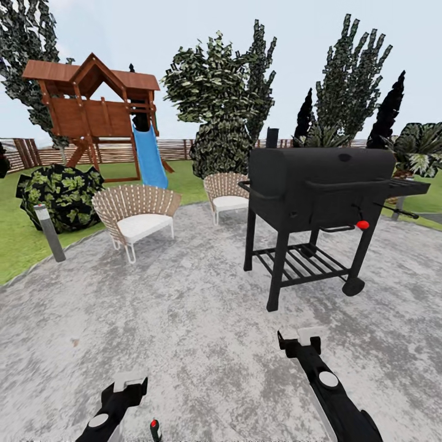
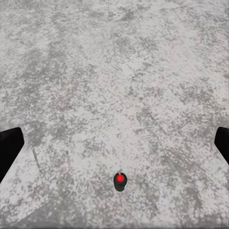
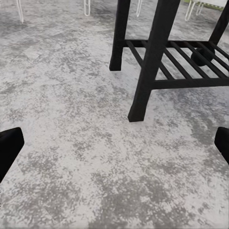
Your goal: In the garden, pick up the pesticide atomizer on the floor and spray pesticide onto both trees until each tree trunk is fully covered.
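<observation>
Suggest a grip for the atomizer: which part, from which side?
Grip the dark body just below the red top, coming straight down. The atomizer seems to stand upright on the bare floor: the left wrist view looks onto its red top, with clear space all round. The left gripper is open and sits closest, just beside the bottle in the head view, so it is probably the one to use.

No text, label, brand, number or sign can be read in any of the views.
</observation>
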